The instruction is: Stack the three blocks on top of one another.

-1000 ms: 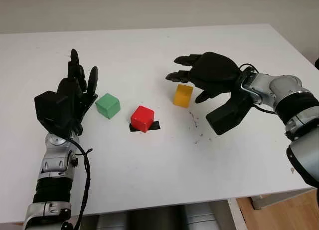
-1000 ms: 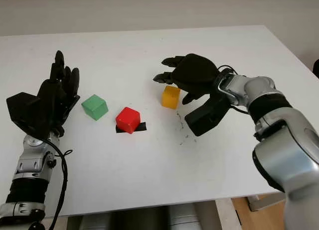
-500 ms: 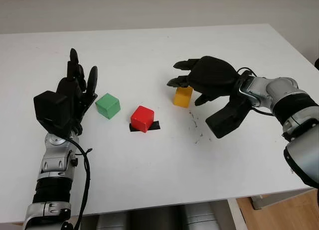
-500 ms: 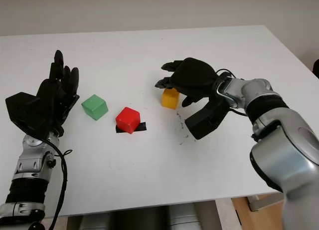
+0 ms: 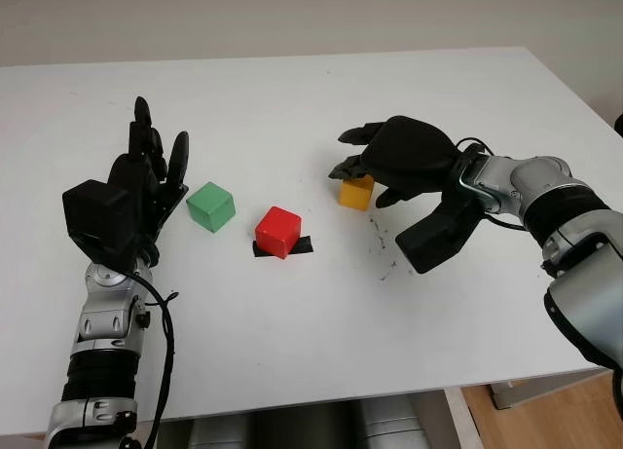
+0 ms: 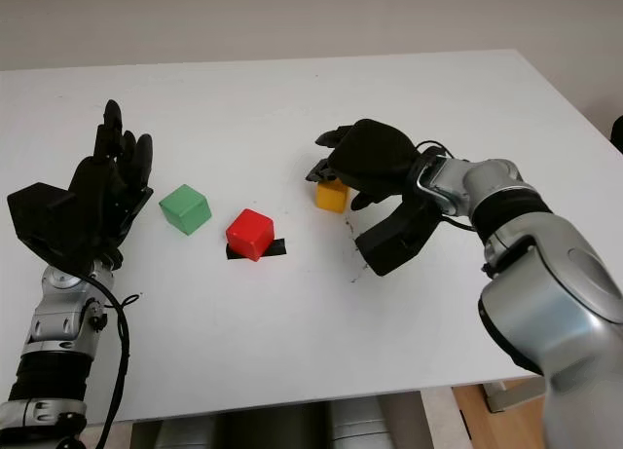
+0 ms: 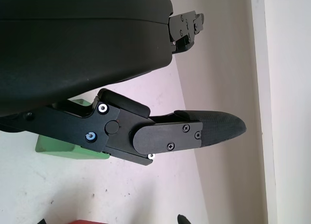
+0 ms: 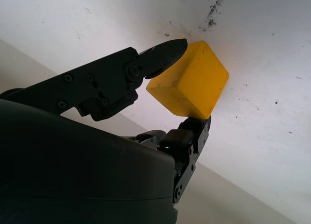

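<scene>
As before raised, right hand (image 5: 389, 162) lower (around yellow block (image 5: 356, 192)).

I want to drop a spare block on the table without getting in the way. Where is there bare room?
Bare table lies in front of the red block, and behind the green block, toward the far edge. It is crowded around the yellow block, where the right hand closes in; the open left hand stands beside the green block.
</scene>
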`<move>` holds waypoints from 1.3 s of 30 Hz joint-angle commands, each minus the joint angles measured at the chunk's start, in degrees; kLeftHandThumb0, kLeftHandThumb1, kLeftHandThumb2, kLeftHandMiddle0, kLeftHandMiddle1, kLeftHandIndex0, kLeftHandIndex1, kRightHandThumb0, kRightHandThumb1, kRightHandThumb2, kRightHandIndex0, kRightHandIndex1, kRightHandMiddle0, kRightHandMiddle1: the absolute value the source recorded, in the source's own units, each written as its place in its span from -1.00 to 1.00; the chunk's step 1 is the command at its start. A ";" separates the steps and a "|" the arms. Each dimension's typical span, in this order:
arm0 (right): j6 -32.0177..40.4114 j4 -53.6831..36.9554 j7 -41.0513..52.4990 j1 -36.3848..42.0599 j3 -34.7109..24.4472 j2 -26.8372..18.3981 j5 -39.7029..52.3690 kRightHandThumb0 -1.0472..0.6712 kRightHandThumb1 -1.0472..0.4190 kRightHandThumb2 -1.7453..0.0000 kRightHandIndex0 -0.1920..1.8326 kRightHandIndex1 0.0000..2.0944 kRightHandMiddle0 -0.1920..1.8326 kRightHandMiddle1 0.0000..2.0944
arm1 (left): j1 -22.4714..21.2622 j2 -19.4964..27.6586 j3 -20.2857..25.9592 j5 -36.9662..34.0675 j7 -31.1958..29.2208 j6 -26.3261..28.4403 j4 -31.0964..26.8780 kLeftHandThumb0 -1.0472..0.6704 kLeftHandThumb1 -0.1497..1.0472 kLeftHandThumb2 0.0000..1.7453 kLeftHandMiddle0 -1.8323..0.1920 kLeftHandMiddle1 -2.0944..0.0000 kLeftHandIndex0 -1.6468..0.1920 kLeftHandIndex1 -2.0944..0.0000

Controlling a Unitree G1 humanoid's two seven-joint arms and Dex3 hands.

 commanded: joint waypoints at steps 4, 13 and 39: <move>1.13 0.68 -0.89 -0.71 0.16 0.14 0.38 -0.19 -0.82 0.94 -0.35 -0.94 -0.20 -0.15 | 0.80 0.59 0.13 -0.18 -0.22 0.13 -1.36 -0.70 1.00 -0.44 1.00 1.00 1.00 1.00; 1.68 0.69 -1.44 -1.19 0.11 -0.71 0.47 -0.18 -0.83 0.93 -0.34 -0.94 -0.28 0.12 | 0.34 0.48 -0.10 0.17 0.22 0.34 -1.03 -0.69 1.00 -0.43 1.00 1.00 1.00 1.00; -0.75 -5.55 38.49 6.35 -30.79 3.87 43.95 -0.15 -0.85 0.93 -0.42 -0.98 -0.42 0.34 | -0.20 0.97 0.08 0.09 -0.21 0.31 -0.72 -0.68 1.00 -0.44 1.00 1.00 1.00 1.00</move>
